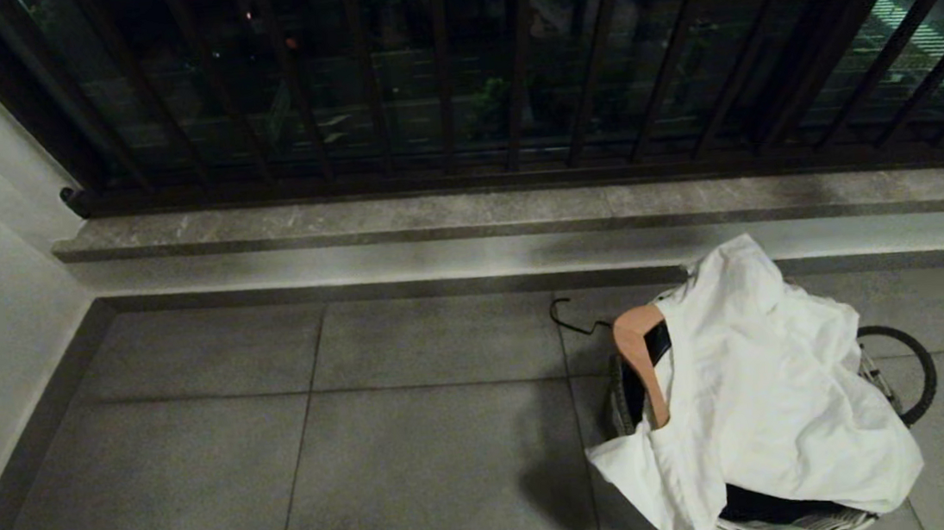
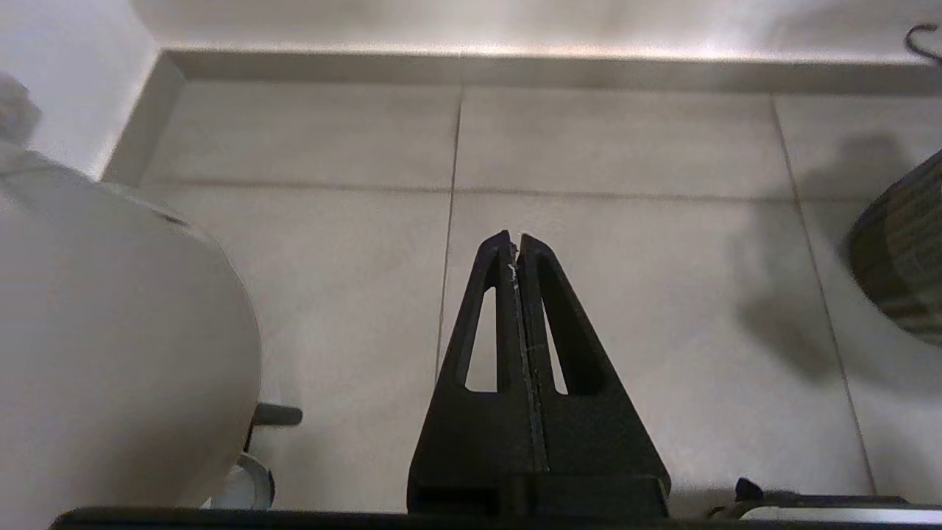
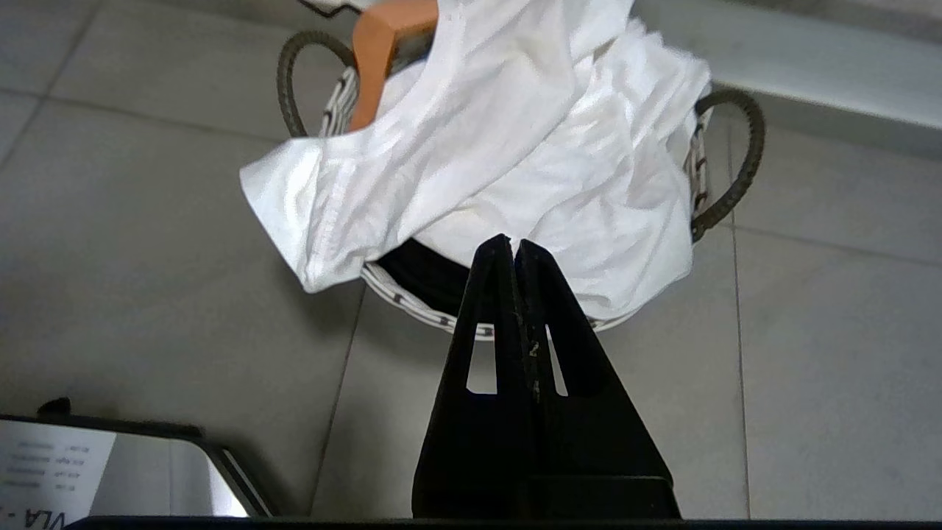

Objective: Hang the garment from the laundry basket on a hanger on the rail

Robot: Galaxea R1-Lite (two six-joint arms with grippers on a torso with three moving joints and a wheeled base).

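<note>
The white garment [image 1: 761, 393], soft, light and floppy over the laundry basket [image 3: 412, 305], is best pinched at the wooden hanger [image 1: 641, 353]; both the left gripper [image 2: 515, 243] and the right gripper [image 3: 513, 246] are pressed together, empty.

The laundry basket [image 3: 412, 302] is woven, with ropy dark handles. Over it lies a soft, creased white cloth garment [image 1: 761, 393] on a smooth wooden hanger [image 1: 641, 353] with a thin metal hook. The floor tiles [image 1: 300, 455] look matt; the grippers look matt black plastic.
</note>
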